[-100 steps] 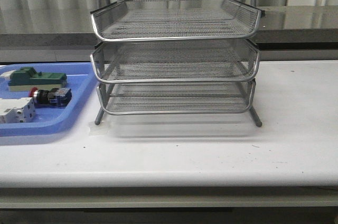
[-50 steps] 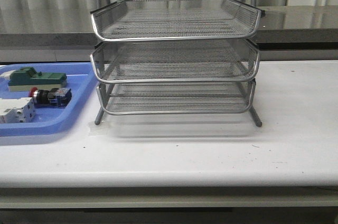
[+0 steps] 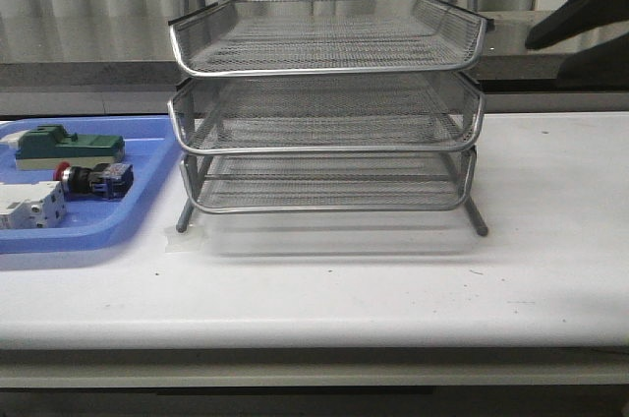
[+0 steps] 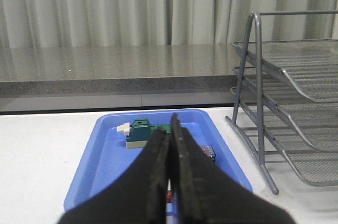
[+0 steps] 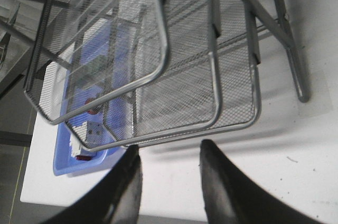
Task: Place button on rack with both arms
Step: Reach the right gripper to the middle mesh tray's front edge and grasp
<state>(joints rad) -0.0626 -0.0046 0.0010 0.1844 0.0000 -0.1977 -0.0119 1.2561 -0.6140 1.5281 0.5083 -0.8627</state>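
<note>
The button [image 3: 90, 179], with its red head and blue rear block, lies in the blue tray [image 3: 138, 215] left of the rack [image 3: 324, 102]. The rack is a silver three-tier wire-mesh stand in the middle of the table. My left gripper [image 4: 169, 126] hovers over the tray, shut with nothing between its fingers. It hides most of the button [image 4: 209, 152]. My right gripper [image 5: 170, 149] is open and empty, high above the table near the rack's [image 5: 158, 76] front right corner. In the front view the right gripper [image 3: 575, 29] shows as a dark shape at the upper right.
A green-topped block [image 3: 69, 147] and a white circuit breaker [image 3: 29, 208] share the blue tray with the button. A dark stone ledge [image 3: 550, 43] and curtains run behind the table. White table surface [image 3: 393, 279] extends in front of and right of the rack.
The right gripper has come into the front view at the upper right corner. The button, tray and rack have not moved.
</note>
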